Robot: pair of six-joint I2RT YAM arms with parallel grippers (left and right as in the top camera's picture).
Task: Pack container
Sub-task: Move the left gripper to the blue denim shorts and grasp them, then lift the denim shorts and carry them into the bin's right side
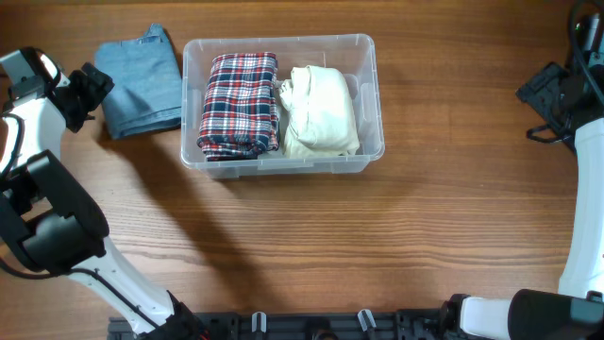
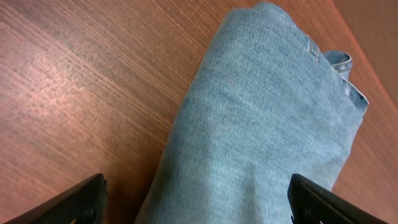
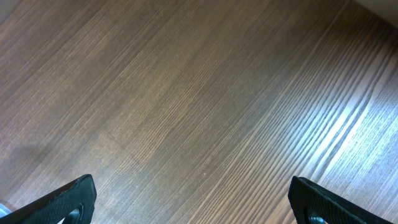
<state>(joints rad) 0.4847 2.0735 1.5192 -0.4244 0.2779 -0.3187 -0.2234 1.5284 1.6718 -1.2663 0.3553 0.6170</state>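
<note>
wood-grain tabletop (image 1: 396, 236) carries your container (image 1: 283, 41) at far centre, with a folded plaid garment (image 1: 239, 102) in its left half and a cream garment (image 1: 321, 109) in its right. folded jeans (image 1: 142, 80) lie just left of it. your left gripper (image 1: 97, 83) is spread wide at the jeans' left edge, and your right gripper (image 1: 543, 94) hangs wide open over wood, far right.
</note>
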